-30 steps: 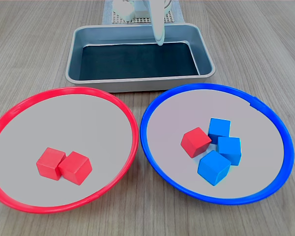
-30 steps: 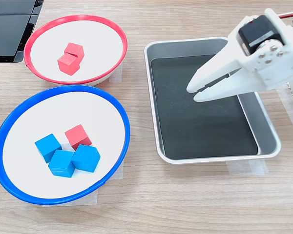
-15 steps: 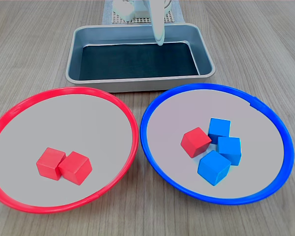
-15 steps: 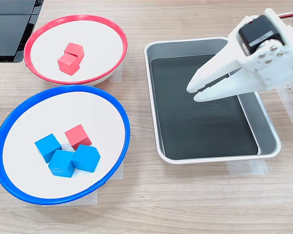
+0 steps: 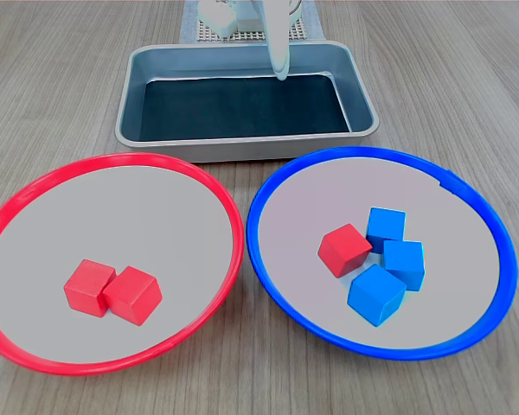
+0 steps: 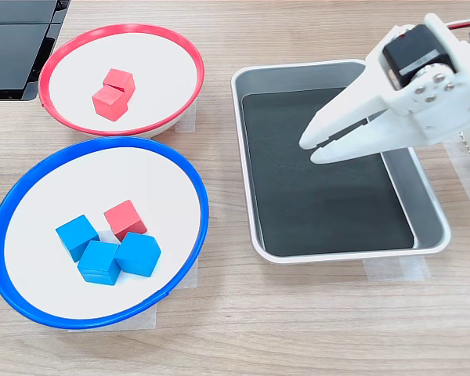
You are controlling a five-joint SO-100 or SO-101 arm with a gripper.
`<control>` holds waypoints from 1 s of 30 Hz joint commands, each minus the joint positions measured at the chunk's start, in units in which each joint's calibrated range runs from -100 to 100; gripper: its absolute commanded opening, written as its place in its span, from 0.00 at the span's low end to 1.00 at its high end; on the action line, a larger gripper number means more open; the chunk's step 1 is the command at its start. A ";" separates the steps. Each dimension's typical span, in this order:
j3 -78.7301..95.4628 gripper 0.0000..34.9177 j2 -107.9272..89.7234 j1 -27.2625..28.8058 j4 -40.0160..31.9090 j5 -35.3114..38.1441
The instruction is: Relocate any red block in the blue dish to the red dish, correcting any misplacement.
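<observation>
Fingertips [image 6: 307, 141] nearly shut, empty, unmoved over metal tray [image 6: 431, 235] — red block [image 6: 125, 218] untouched in blue dish [image 6: 31, 196].

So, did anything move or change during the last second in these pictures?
Nothing visibly changed. The white claw still hangs over the rectangular metal tray, holding nothing, and the small red cube still lies in the blue-rimmed round dish beside the three blue cubes.

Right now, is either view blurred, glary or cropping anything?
First exterior view: sharp and evenly lit, but the gripper is mostly cropped by the top edge. Second exterior view: sharp, soft shadows, no glare on the metal tray; the blue dish is fully in frame.
</observation>
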 commanded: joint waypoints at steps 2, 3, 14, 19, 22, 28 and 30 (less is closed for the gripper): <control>-1.73 0.01 3.07 -0.01 -1.71 3.08; -3.82 0.01 5.63 -0.01 -2.29 3.76; -45.06 0.01 49.04 -1.80 -2.70 13.43; -62.08 0.01 66.35 -2.08 -1.87 15.43; -71.01 0.01 75.74 -2.27 -0.47 16.46; -86.66 0.01 93.48 -2.55 3.24 19.49; -91.03 0.01 97.91 -2.55 4.48 19.88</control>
